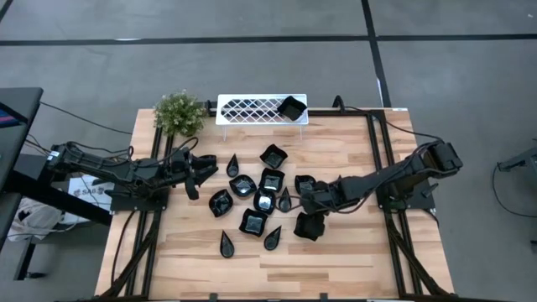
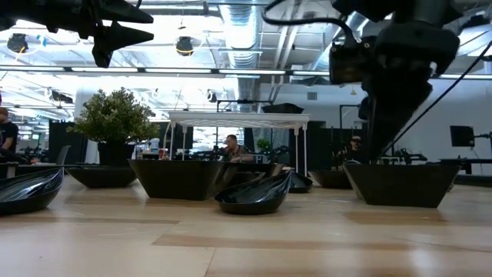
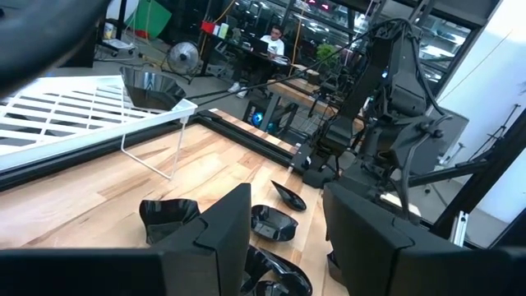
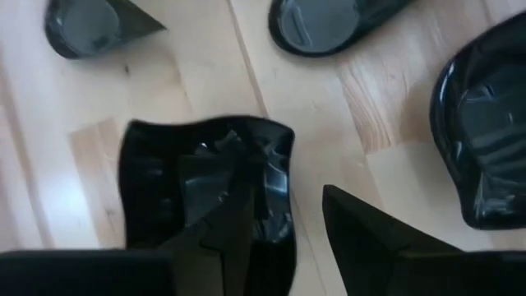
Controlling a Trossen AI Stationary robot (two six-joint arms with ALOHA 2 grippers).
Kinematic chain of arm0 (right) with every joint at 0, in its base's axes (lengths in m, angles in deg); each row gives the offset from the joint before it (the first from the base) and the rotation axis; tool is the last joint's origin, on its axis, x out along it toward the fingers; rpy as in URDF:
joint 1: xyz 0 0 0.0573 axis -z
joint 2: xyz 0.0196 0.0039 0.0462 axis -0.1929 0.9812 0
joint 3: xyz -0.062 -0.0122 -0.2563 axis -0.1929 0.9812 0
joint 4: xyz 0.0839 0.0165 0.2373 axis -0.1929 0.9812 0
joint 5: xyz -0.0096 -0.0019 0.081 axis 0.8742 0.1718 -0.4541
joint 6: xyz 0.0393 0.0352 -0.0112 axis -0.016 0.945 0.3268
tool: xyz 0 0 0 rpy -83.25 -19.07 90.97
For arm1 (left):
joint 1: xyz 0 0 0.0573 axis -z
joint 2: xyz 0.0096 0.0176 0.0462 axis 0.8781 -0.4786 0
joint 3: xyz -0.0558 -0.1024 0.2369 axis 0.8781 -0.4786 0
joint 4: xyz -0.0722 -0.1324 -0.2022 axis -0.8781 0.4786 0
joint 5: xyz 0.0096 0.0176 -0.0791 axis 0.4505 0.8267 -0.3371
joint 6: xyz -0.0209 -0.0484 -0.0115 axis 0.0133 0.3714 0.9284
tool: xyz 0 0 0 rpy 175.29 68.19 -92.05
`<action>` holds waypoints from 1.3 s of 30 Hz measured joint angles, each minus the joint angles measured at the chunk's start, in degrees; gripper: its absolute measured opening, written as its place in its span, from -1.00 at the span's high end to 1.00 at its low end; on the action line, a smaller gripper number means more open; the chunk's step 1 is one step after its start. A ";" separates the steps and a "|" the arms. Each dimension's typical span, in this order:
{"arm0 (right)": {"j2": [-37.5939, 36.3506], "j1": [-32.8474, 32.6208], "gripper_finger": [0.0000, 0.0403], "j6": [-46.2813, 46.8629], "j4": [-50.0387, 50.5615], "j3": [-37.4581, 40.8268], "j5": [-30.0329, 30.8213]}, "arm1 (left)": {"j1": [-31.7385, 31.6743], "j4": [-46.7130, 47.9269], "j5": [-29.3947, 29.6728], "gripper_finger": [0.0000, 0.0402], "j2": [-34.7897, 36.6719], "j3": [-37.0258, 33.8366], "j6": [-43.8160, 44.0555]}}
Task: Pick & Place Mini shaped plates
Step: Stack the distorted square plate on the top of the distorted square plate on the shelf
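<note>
Mini shaped plates (image 1: 267,200) are mostly bunched mid-desk, and one already sits on the white tray (image 1: 252,109) at the far edge. My right claw (image 4: 288,218) is straddling the rim of a wavy square dish (image 4: 156,181) on the near-right side of the bunch: one finger inside, one outside, with a gap showing, so I'd say it's not clamped yet. My worry is that glossy rim. A shallow pinch could slip and flip the dish into the teardrop plate (image 1: 273,238) right next to it. The left claw (image 1: 201,172) hangs spread open and empty over the left side of the desk, near the green plant (image 1: 179,111).
</note>
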 joint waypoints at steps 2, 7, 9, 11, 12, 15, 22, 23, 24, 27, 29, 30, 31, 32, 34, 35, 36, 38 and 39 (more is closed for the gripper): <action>0.00 -0.02 0.30 0.00 -0.07 0.36 -0.10 | 0.00 -0.02 0.00 0.23 0.00 0.00 0.00; 0.00 -0.04 0.30 -0.15 -0.16 0.49 -0.05 | 0.00 -0.01 0.00 0.23 0.00 0.00 0.00; 0.00 -0.04 0.30 -1.40 -0.54 0.80 0.00 | 0.00 0.00 0.00 0.23 0.00 0.00 0.00; 0.02 -0.07 0.31 -1.99 -1.03 1.51 0.01 | 0.00 -0.02 0.00 0.23 0.00 0.00 0.00; 0.02 -0.09 0.32 -1.99 -1.03 1.76 -0.01 | 0.00 0.00 0.00 0.23 0.00 0.00 0.00; 0.02 -0.09 0.32 -1.80 -1.81 2.48 -0.01 | 0.00 0.00 0.00 0.23 0.00 0.00 -0.02; 0.02 -0.11 0.32 -0.13 -5.77 4.31 -0.18 | 0.00 -0.02 0.00 0.23 0.00 0.00 -0.01; 0.02 -0.09 0.33 -0.11 -5.87 4.31 -0.14 | 0.00 -0.01 0.00 0.23 0.00 0.00 -0.01; 0.02 -0.09 0.34 -0.11 -5.94 4.31 -0.12 | 0.00 -0.02 0.00 0.23 0.00 0.00 0.00; 0.02 -0.10 0.38 -0.44 -6.04 4.48 -0.16 | 0.00 -0.02 0.00 0.23 0.00 0.00 -0.01; 0.02 -0.24 0.39 -0.44 -6.36 4.97 -0.39 | 0.00 -0.02 0.00 0.23 0.00 0.00 0.00; 0.04 -0.28 0.40 -0.46 -6.13 5.01 -0.73 | 0.00 -0.02 0.00 0.23 0.00 0.00 0.00; 0.04 -0.28 0.40 -0.54 -6.22 5.01 -1.10 | 0.00 -0.02 0.00 0.23 0.00 0.00 0.00; 0.04 -0.28 0.40 -0.56 -6.37 4.98 -1.26 | 0.00 -0.02 0.00 0.23 0.00 0.00 -0.02; 0.04 -0.26 0.41 -0.55 -6.23 4.97 -1.28 | 0.00 -0.02 0.00 0.23 0.00 0.00 -0.02; 0.04 -0.26 0.41 -0.56 -6.22 4.97 -1.28 | 0.00 -0.02 0.00 0.23 0.00 0.00 0.00; 0.04 -0.26 0.42 -0.55 -6.23 4.97 -1.33 | 0.00 -0.02 0.00 0.23 0.00 0.00 -0.02; 0.04 -0.26 0.47 -0.55 -6.23 4.97 -1.47 | 0.00 -0.02 0.00 0.23 0.00 0.00 0.00; 0.04 -0.26 0.51 -0.55 -6.23 4.97 -1.50 | 0.00 -0.02 0.00 0.23 0.00 0.00 -0.01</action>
